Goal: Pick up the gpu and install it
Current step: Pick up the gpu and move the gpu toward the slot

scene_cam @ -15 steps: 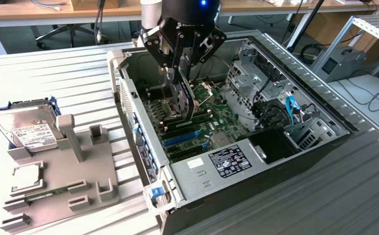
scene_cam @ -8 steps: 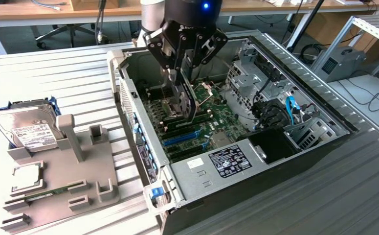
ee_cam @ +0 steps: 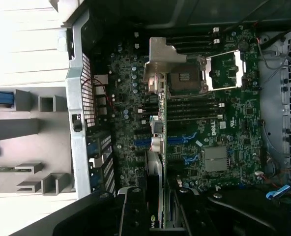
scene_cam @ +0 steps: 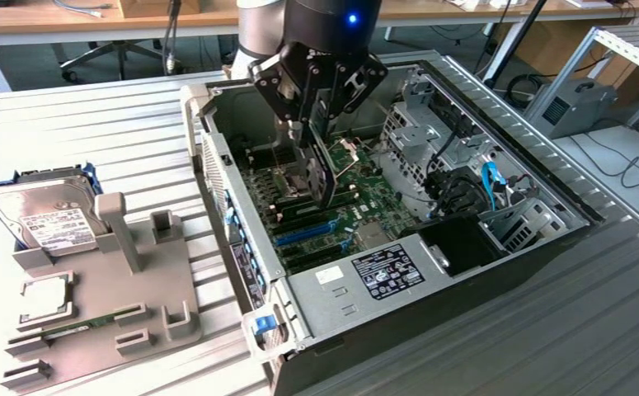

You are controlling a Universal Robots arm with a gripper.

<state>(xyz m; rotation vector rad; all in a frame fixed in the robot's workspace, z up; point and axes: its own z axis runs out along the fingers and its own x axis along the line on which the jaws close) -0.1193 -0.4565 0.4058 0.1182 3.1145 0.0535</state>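
**Fig.** My pincer is clenched on the gpu, which hangs on edge directly beneath it inside the open computer case. Below the pincer lies the motherboard, with the blue expansion slots close to the card's lower edge. I cannot tell whether card and board touch. Well apart from the pincer, toward the exterior view's left, a grey holder on the surface carries the hard drive and a green memory stick.
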